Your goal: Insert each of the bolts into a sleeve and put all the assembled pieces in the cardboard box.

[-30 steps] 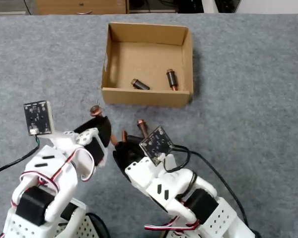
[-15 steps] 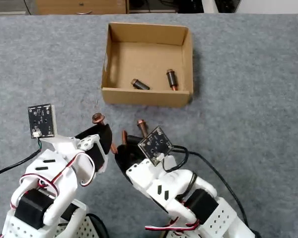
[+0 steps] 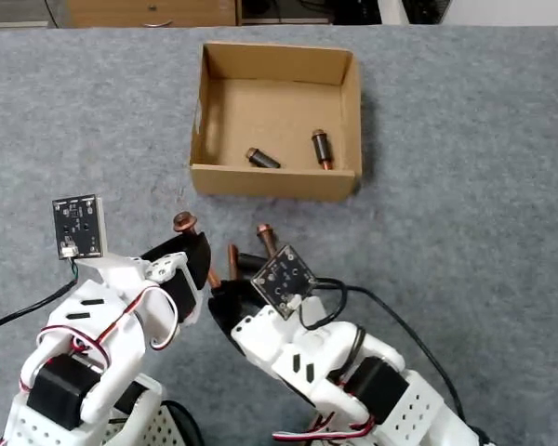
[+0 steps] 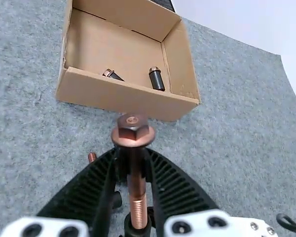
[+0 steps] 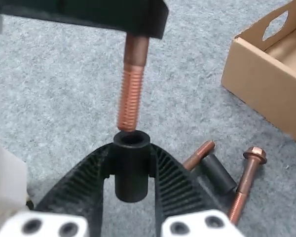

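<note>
Just outside the brown cardboard box [image 3: 272, 182], the left gripper [image 4: 132, 154] clamps a copper hex-head bolt [image 4: 133, 134], tip aimed into the black cylindrical sleeve [image 5: 131, 178] that the right gripper [image 5: 131, 154] pinches, readying insertion.

Rough, fuzzy grey cloth [image 3: 465, 186] across the table, matt throughout. Matt brown paperboard for the cardboard box [image 3: 274, 182], raw-edged at the rim. Copper-toned metal on the bolt [image 4: 132, 168] in the left gripper [image 4: 132, 154]: dull sheen, smooth shank, ridged thread. Smooth matt black on the sleeve [image 5: 132, 170] in the right gripper [image 5: 132, 160]; metal or plastic, hard to tell. Ribbed black plastic on the fingers [image 5: 79, 187], smooth white plastic on the arm shells [image 3: 298, 348].
</note>
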Controlling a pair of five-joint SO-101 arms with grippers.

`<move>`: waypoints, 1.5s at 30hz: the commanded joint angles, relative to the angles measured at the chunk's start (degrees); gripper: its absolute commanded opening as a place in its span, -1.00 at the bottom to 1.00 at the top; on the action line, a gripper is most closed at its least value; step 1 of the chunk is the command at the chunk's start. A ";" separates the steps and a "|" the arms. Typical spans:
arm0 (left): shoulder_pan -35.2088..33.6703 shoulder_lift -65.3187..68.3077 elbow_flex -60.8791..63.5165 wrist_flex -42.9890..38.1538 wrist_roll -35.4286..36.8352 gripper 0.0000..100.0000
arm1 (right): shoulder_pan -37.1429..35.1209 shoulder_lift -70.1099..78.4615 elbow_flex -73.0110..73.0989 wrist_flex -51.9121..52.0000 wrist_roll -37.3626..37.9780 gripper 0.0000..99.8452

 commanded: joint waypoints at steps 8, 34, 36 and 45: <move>0.53 -0.66 -3.52 1.85 3.08 -0.96 | -0.66 -3.12 -6.81 0.62 -0.18 -1.00; 7.12 -0.57 -3.69 9.85 2.46 -0.96 | -1.54 -4.70 -6.99 7.91 2.64 -1.00; 7.38 -0.40 -3.43 9.85 2.46 -0.96 | -1.63 -4.70 -6.99 8.35 2.64 -1.00; 7.38 -0.22 -2.37 9.93 2.37 -0.96 | -1.80 -4.70 -6.99 9.49 6.15 -1.00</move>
